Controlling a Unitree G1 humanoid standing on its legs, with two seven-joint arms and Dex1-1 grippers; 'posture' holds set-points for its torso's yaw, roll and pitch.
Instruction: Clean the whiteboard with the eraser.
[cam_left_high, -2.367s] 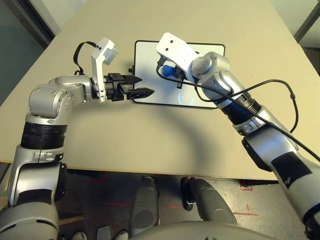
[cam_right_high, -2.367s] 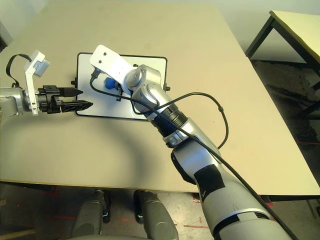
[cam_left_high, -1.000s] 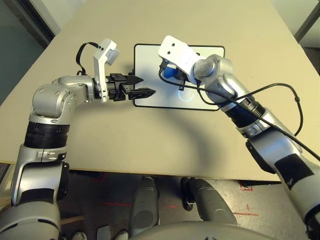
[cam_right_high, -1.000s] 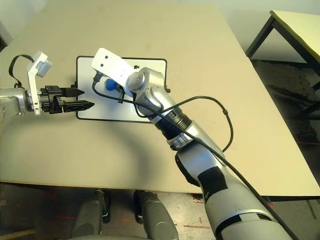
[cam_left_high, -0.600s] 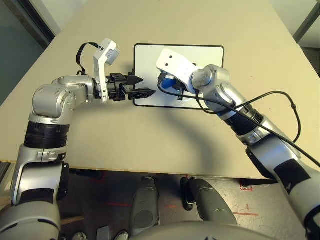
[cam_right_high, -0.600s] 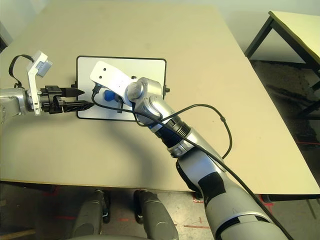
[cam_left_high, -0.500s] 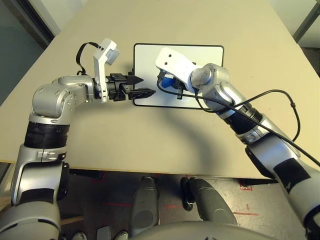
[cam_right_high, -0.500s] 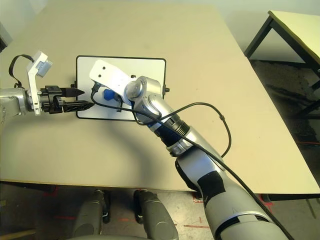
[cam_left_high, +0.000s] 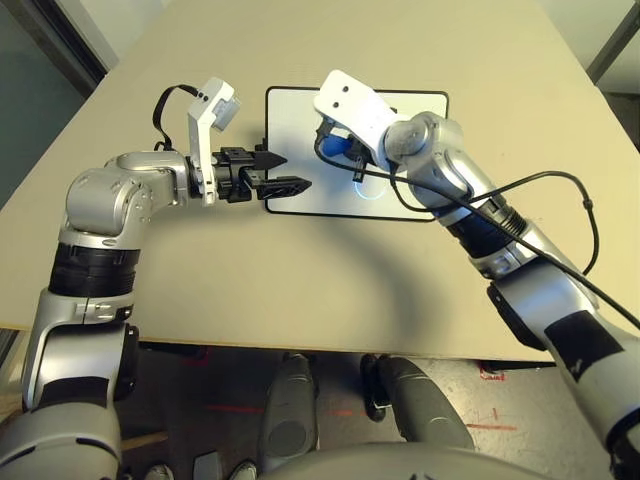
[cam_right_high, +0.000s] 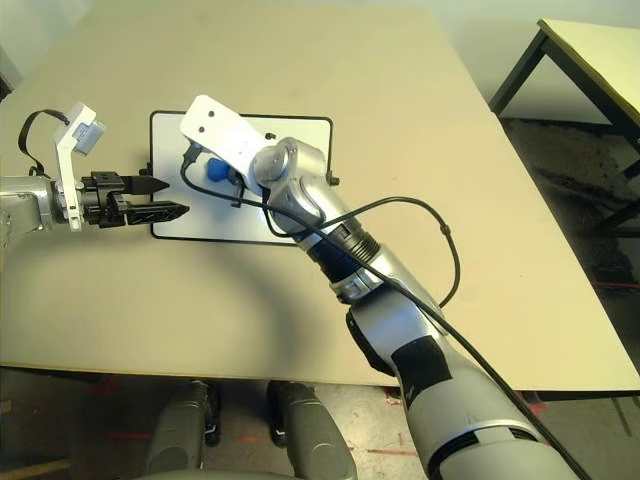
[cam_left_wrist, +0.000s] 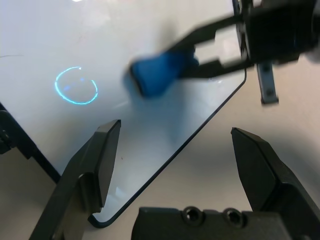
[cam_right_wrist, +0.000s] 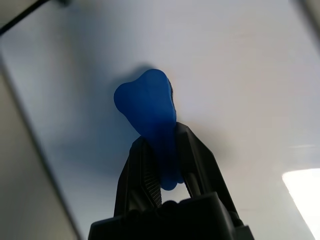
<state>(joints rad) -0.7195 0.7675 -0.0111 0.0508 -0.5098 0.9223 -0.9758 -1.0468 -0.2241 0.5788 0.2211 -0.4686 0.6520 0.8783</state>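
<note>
The whiteboard lies flat on the tan table, with a faint bluish ring on its near half. My right gripper is shut on the blue eraser, which presses on the board's middle-left part. At the board's near left corner my left gripper hovers open, one finger on each side of the corner, holding nothing. In the left wrist view the eraser sits on the board beyond the open fingers.
A black cable loops from my right forearm over the table's right side. The tan tabletop stretches bare toward its front edge. A second table stands off to the right, apart from this one.
The right gripper drew the eraser toward the board's near edge, then pushed it back toward the far side. The left arm stayed put.
</note>
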